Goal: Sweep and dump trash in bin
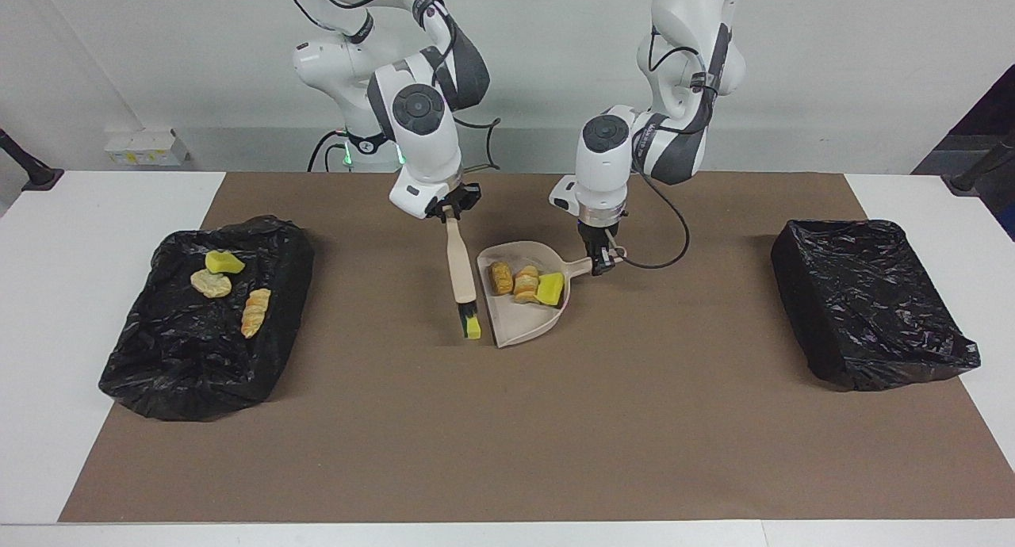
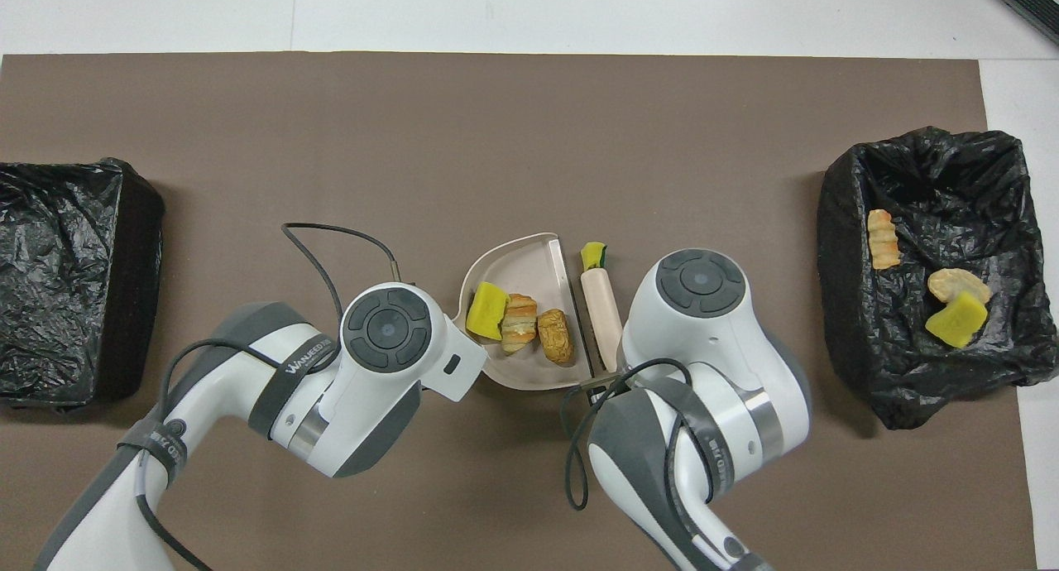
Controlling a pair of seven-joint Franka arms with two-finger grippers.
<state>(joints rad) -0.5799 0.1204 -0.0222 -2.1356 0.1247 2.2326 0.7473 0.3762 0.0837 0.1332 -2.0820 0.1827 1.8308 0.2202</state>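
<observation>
Facing view shows you the right gripper (image 1: 449, 211) pinching the brush (image 1: 460, 273), its bristles touching a yellow chunk (image 1: 473, 327) at the dustpan's (image 1: 519, 329) 9 o'clock. Left gripper (image 1: 600, 259) clamps the dustpan's handle; three chunks (image 1: 525, 283) lie inside. Three more (image 1: 228, 285) sit in the bin (image 1: 158, 372) at 9 o'clock.

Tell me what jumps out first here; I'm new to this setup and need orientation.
At mid-table, the left gripper holds a beige dustpan carrying three spongy chunks. Beside it the right gripper holds a brush over one loose yellow chunk. Three more chunks lie in the black-lined bin at the right arm's end.
</observation>
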